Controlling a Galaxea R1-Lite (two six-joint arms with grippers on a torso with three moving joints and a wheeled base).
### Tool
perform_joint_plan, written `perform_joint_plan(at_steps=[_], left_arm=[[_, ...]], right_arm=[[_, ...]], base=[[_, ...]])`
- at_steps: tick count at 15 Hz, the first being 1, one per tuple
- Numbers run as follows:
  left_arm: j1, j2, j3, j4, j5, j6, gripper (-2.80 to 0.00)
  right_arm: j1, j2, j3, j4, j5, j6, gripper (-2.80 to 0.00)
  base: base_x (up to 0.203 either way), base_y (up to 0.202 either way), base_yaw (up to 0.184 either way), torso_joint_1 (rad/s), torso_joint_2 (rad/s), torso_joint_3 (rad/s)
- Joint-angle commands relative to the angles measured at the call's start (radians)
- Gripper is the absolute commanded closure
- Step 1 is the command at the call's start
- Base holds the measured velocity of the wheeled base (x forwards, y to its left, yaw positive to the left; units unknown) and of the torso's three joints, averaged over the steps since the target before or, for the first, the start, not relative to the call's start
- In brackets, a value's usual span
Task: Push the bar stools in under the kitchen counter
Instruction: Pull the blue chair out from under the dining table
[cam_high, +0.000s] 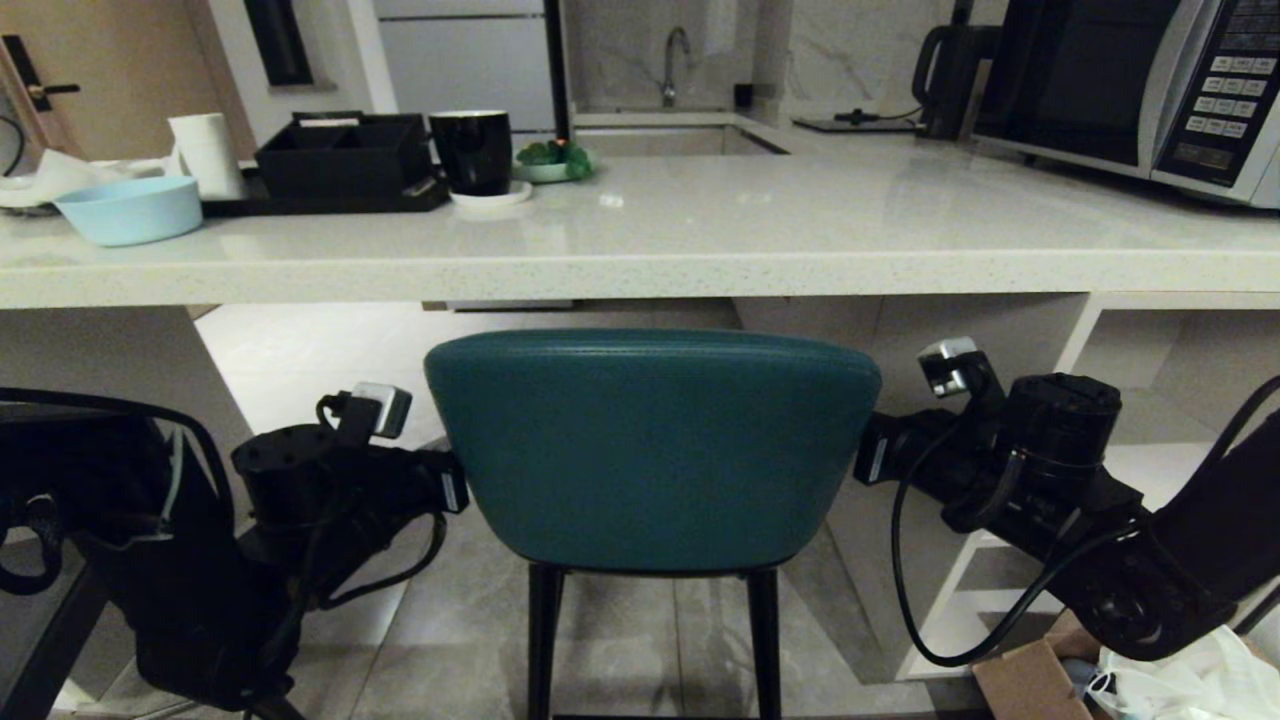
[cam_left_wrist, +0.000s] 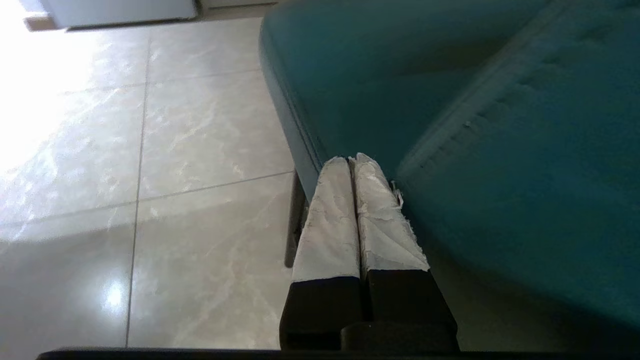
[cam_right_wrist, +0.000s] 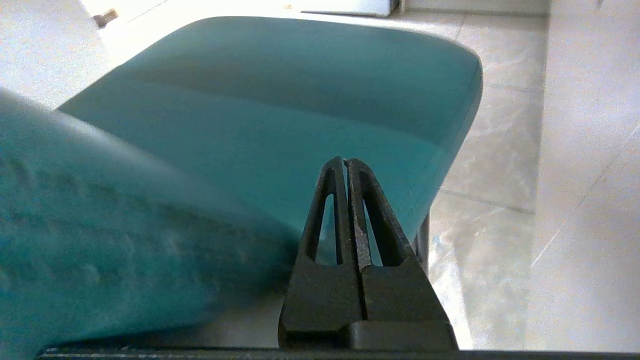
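Between the closed left gripper (cam_left_wrist: 350, 162) and closed right gripper (cam_right_wrist: 345, 162) — teal stool (cam_high: 650, 450), below the kitchen counter (cam_high: 640, 270).

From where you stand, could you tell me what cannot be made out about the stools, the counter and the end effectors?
- Grey stool: in no view.
- Teal stool: seat hidden behind its backrest in the head view; feet cut off by the bottom edge.
- Left end effector: shut beside the seat; contact unclear, the near backrest blurs there.
- Right end effector: shut over the seat; touching cannot be told.
- Kitchen counter: both ends cut off by the frame sides.
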Motion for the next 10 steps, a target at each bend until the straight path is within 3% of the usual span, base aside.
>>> perform_joint_plan(at_steps=[1,3,6,10], left_arm=[[0.075,-0.04,0.022,-0.011,-0.006,0.007,0.0],[0.111,-0.066,0.023,-0.011,-0.044,0.004,0.0],[0.16,-0.025,-0.029,-0.012,-0.047,0.002,0.0],[0.162,0.133,-0.223,-0.011,-0.031,0.005,0.0]], right_arm=[[-0.067,-0.006,-0.004,-0.007,-0.006,0.003,0.0],[-0.09,0.001,-0.018,-0.007,-0.005,0.004,0.0],[-0.095,0.039,-0.062,-0.005,-0.014,0.004,0.0],[-0.082,0.15,-0.193,-0.001,-0.065,0.003,0.0]], base=[[0.0,0.0,0.0,0.0,0.0,0.0],[0.0,0.0,0.0,0.0,0.0,0.0],[0.0,0.0,0.0,0.0,0.0,0.0],[0.0,0.0,0.0,0.0,0.0,0.0]])
